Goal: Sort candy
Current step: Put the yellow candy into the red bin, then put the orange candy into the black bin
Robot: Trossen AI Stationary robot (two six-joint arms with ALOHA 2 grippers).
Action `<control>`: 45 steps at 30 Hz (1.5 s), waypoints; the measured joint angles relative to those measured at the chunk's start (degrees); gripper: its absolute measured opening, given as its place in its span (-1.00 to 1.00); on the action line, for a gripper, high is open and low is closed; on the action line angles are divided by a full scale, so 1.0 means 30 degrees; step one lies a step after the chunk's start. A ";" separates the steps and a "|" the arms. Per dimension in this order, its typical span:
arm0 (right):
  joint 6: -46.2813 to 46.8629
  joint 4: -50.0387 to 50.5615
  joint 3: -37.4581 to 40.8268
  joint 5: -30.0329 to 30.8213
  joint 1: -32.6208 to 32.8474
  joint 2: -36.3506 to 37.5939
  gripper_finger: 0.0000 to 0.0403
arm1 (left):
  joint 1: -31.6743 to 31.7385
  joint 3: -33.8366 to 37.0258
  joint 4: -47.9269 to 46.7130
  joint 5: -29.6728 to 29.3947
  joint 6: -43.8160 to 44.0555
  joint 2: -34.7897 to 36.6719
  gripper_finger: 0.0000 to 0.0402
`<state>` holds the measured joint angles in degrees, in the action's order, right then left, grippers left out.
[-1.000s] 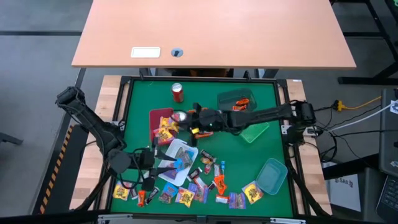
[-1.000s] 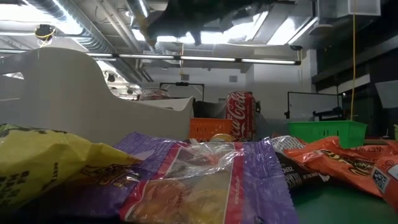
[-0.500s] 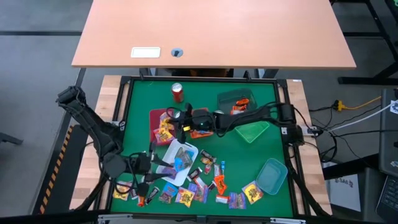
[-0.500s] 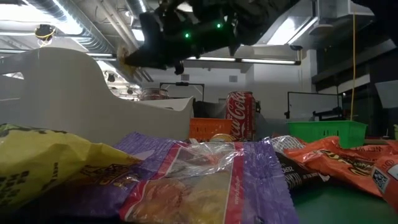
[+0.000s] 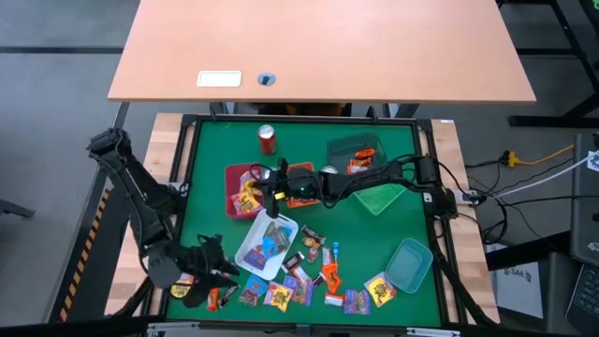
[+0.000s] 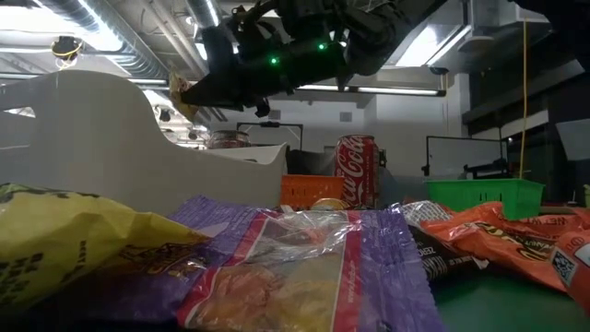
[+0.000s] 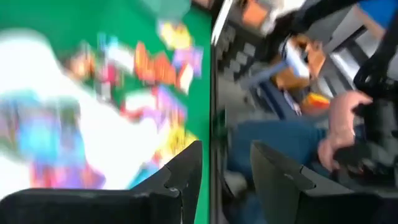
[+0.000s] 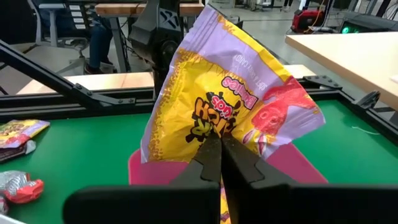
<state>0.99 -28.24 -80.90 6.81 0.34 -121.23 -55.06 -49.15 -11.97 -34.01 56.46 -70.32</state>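
A green mat [image 5: 374,234] covers the table, candy heaped along its near edge. The right gripper [image 8: 219,163], jaws pinched shut on a yellow packet [image 8: 230,106], hangs directly above the red tray [image 5: 234,177], so the drop is straight down. The left gripper [image 7: 225,163] (empty, fingers narrowly parted) is moving near the front left corner.
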 joint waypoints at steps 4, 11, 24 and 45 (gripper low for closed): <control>0.0000 -0.0004 0.0000 0.0000 0.0000 -0.0007 -1.00 | -0.0422 0.0000 -0.2719 0.1540 0.4209 0.0000 -0.38; -0.0002 -0.0063 0.0000 -0.0002 0.0000 -0.0002 -0.86 | -0.0535 0.0000 -0.5685 0.2246 0.7134 0.0000 -0.38; 0.0000 0.0015 0.0000 -0.0002 0.0000 0.0000 -0.33 | -0.0535 0.0000 -0.6505 0.2301 0.7148 -0.0513 -0.38; 0.0072 0.4701 -0.0036 -0.3618 0.0313 0.3693 -0.31 | -0.0535 0.0000 -1.1030 0.6397 1.4608 -0.3825 -0.38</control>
<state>1.21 -14.13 -81.01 -4.04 1.28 -110.15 -56.66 -49.15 -45.06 -14.82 100.29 -81.80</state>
